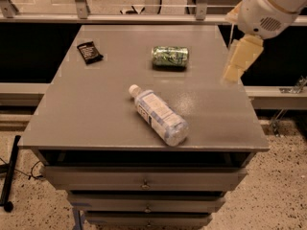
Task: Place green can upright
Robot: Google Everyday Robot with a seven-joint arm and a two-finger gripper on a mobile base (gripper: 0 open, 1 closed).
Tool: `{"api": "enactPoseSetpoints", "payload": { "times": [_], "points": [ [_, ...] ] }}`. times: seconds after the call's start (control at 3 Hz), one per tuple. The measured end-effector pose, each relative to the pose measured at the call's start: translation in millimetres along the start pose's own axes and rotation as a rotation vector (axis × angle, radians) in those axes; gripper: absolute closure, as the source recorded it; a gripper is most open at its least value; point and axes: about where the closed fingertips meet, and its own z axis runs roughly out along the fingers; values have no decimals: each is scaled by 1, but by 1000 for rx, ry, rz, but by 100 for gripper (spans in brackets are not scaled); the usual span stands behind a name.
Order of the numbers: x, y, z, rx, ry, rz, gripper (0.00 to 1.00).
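Observation:
The green can (170,56) lies on its side on the grey table top (96,109), toward the far middle. My gripper (238,61) hangs from the white arm at the upper right, above the table's right edge, to the right of the can and apart from it. It holds nothing that I can see.
A clear plastic water bottle (158,115) with a white cap lies on its side near the table's front middle. A small black packet (89,51) lies at the far left. The table has drawers (144,181) below its front edge. A railing runs behind the table.

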Motion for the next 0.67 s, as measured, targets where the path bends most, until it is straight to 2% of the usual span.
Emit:
{"api": "enactPoseSetpoints", "payload": {
  "times": [0.33, 0.67],
  "points": [
    [-38, -41, 37, -11, -67, -12, 0],
    [-79, -64, 79, -40, -120, -32, 0]
  ]
}}
